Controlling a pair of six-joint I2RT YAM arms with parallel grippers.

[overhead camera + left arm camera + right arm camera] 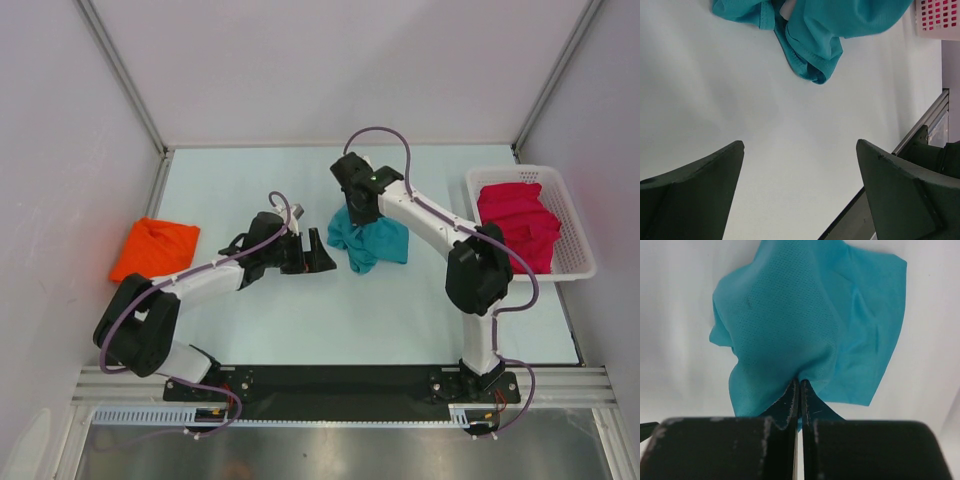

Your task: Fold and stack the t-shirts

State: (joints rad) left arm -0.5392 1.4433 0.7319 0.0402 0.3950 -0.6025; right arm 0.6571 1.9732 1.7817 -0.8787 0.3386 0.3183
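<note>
Bunching into creases, the teal t-shirt [790,325] is clamped in the right pincer [799,384] (left pincer [800,146] spread wide).

No word, number, label or brand mark can be read in any of the three views. The nearest thing to a sign is a small green light [375,180] glowing on the wrist of the right arm [430,215], and it carries no lettering
</note>
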